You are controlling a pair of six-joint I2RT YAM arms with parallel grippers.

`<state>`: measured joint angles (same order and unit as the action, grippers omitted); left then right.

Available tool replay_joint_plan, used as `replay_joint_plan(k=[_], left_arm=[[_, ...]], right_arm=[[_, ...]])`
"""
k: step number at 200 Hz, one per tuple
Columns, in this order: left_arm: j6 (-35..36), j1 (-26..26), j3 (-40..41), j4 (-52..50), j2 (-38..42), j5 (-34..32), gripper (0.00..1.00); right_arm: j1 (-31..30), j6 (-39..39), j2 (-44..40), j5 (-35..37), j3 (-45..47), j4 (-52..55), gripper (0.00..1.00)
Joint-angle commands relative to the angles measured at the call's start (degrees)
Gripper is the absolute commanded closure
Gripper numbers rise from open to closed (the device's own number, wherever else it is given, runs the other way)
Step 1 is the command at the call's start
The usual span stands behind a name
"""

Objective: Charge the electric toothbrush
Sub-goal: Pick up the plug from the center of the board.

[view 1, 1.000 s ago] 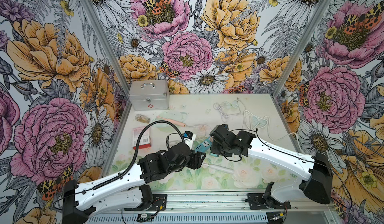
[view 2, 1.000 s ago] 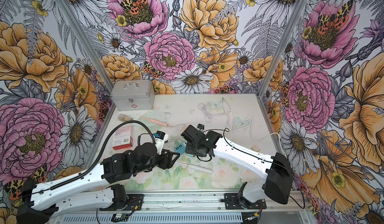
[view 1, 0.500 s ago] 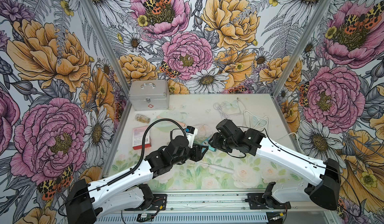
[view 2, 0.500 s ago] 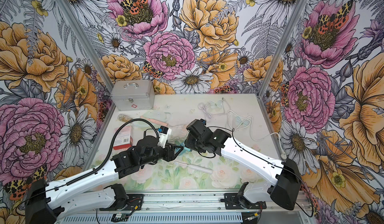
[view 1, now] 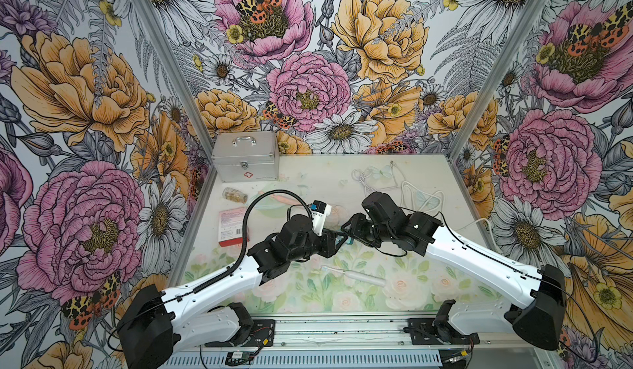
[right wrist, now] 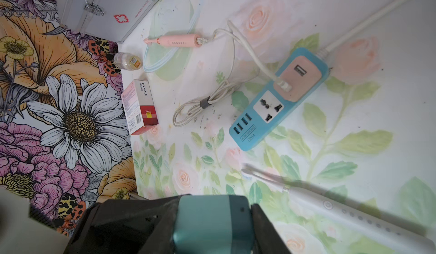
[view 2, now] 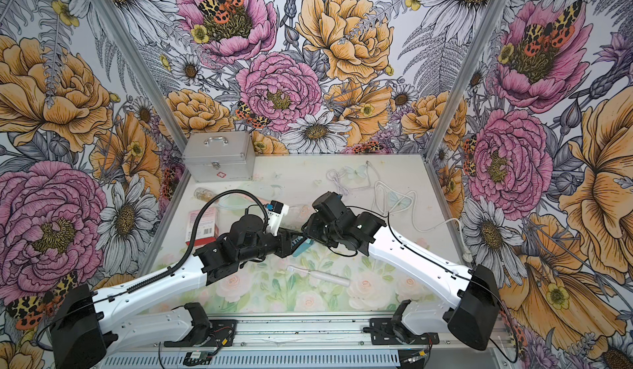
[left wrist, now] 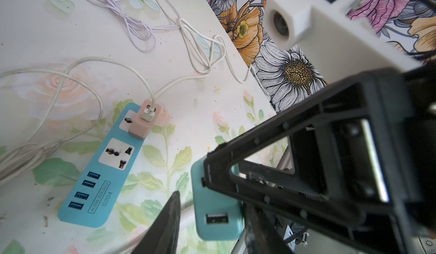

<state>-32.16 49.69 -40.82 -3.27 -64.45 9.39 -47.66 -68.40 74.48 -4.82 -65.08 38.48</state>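
Observation:
A white electric toothbrush (view 1: pixel 356 276) lies on the table near the front, also seen in the right wrist view (right wrist: pixel 354 217). My right gripper (right wrist: pixel 210 215) is shut on a teal USB charger block (right wrist: pixel 212 226) and holds it above the table's middle. My left gripper (left wrist: pixel 212 204) meets it there, its fingers on either side of the same block (left wrist: pixel 217 208). One finger (left wrist: pixel 169 217) stands a little off the block, so the jaws are open. The blue power strip (left wrist: pixel 101 170) carries a pink charger block (left wrist: pixel 144 120). Its cable runs to a pink toothbrush (right wrist: pixel 174 40).
A metal first-aid case (view 1: pixel 245 160) stands at the back left, with a small bottle (view 1: pixel 234 195) and a red-and-white box (view 1: pixel 233 226) in front of it. Loose white cables (view 1: pixel 421 196) lie at the back right. A bundled cable (right wrist: pixel 203 104) lies beside the strip.
The left arm has swung in towards the right gripper, and its jaws have narrowed around the teal block. The right arm lifted the block slightly towards the back.

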Motion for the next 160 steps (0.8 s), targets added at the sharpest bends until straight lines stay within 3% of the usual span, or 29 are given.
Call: replay_joint_plan(k=[1, 28, 54, 70, 97, 123, 160], left_arm=[[0.2, -0.6, -2.8, 5.4, -2.0, 2.5, 0.59], [0.1, -0.7, -3.4, 7.1, -3.3, 4.4, 0.61], [-0.3, -1.1, -3.8, 8.2, -3.7, 4.2, 0.70], [-0.1, -1.2, -3.8, 8.2, -3.5, 2.7, 0.82], [3.7, -2.5, -6.0, 1.3, -4.3, 0.5, 1.00], [12.8, -1.7, -10.0, -11.3, -6.4, -5.1, 1.00], [23.8, 0.1, -14.9, -18.0, -15.1, -7.0, 1.00]], right_arm=[[0.0, -0.6, -1.8, -1.3, 0.8, -2.0, 0.61], [0.3, -0.7, -2.4, -1.5, 1.7, -2.7, 0.61], [0.5, -0.5, -2.6, -1.2, 2.1, -3.0, 0.61], [0.7, -0.2, -2.6, -1.2, 2.5, -3.0, 0.60], [1.8, 2.5, -3.5, 0.3, 2.6, -2.7, 0.44], [7.2, 5.1, -5.9, 0.4, 6.5, -2.7, 0.26], [15.0, 11.9, -8.4, 1.9, 10.0, -2.7, 0.17]])
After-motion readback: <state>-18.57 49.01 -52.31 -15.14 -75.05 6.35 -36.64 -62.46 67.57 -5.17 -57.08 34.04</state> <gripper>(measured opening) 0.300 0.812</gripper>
